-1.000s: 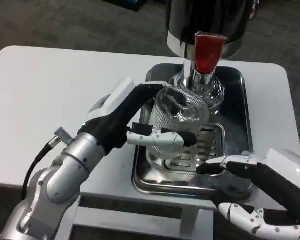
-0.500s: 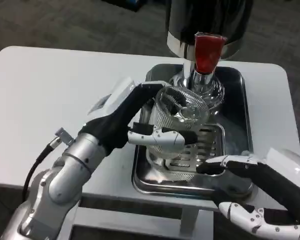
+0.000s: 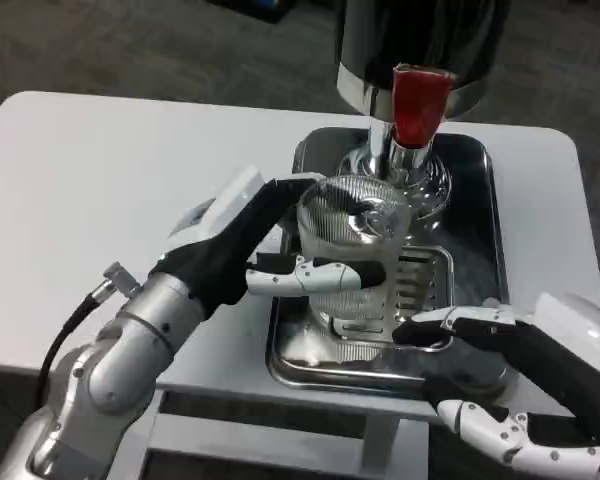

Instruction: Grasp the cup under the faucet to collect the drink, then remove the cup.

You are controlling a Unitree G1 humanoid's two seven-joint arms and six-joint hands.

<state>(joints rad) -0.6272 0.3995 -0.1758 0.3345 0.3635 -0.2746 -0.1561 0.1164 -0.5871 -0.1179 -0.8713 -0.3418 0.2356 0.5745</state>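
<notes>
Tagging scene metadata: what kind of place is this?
Probably an office or lab test setup, not a kitchen: grey carpet under a plain white table, with a drink dispenser standing in a steel tray. The left hand grips the ribbed clear cup under the faucet.

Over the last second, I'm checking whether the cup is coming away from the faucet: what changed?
The left hand, gripping the ribbed clear glass cup, has drawn it slightly toward the robot and leftward, off the red-handled faucet. The right hand stayed at the steel drip tray's front corner, holding nothing.
</notes>
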